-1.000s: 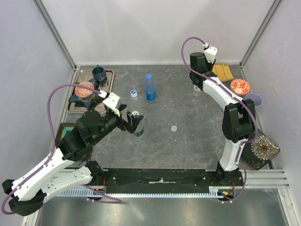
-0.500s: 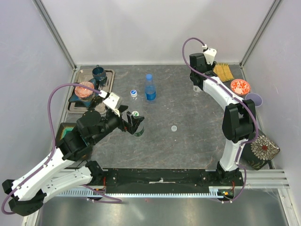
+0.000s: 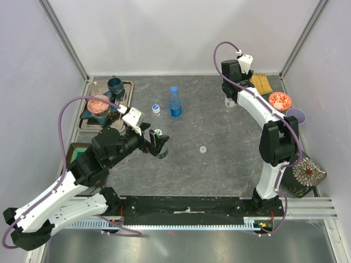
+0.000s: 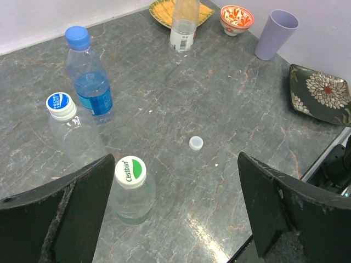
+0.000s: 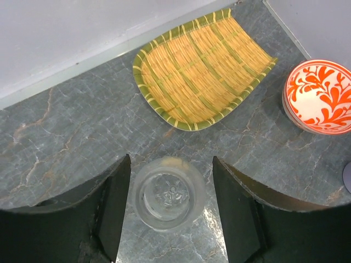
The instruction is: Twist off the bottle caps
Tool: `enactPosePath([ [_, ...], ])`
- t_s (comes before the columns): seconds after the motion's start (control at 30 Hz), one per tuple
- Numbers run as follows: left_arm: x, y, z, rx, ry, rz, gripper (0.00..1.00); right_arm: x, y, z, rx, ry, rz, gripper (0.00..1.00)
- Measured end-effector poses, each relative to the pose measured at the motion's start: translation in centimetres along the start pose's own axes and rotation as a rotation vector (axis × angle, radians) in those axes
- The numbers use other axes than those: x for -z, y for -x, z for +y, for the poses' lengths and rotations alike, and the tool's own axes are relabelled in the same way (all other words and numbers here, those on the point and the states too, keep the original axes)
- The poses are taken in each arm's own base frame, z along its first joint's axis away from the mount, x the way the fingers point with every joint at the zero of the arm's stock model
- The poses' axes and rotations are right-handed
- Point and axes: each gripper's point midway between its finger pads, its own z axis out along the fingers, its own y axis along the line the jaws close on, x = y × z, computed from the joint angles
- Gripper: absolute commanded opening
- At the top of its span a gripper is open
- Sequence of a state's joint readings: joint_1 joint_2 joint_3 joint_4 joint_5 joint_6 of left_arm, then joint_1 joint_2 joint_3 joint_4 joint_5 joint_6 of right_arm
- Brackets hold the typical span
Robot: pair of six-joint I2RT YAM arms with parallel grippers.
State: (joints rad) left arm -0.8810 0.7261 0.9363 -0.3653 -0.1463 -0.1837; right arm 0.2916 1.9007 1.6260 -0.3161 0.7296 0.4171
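Right gripper (image 5: pixel 171 163) sits at the table's (image 3: pixel 219 164) far right, jaws parted either side of an uncapped bottle (image 5: pixel 170 198), a sliver of gap on each side; you look straight down its open mouth to the moulded base. Left gripper (image 4: pixel 175 159) is spread wide mid-table, with a short green-capped bottle (image 4: pixel 131 192) below its jaws. Beyond stand a blue-labelled bottle (image 4: pixel 90 82) and a plain bottle (image 4: pixel 71 129), both capped. A loose cap (image 4: pixel 196 143) lies apart. Only overhead shows the metal tray (image 3: pixel 130 90) holding a teal cup (image 3: pixel 115 84) and pink bowl (image 3: pixel 98 104)
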Motion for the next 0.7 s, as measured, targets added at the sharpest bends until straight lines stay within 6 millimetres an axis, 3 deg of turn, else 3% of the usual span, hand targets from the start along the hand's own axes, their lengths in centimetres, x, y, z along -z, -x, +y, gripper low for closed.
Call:
enactPosePath([
  [0.2,0.0,0.0,0.0,0.000,0.000,0.000,1.00,0.3,1.2,0.4,-0.019,0.013,-0.017,0.69],
  [0.43,0.0,0.0,0.0,0.000,0.000,0.000,1.00,0.3,1.0,0.5,-0.015,0.024,-0.008,0.71],
  [0.57,0.0,0.0,0.0,0.000,0.000,0.000,1.00,0.7,1.2,0.8,-0.025,0.046,-0.004,0.81],
  [0.7,0.0,0.0,0.0,0.000,0.000,0.000,1.00,2.5,2.6,1.3,-0.042,0.090,-0.017,0.86],
])
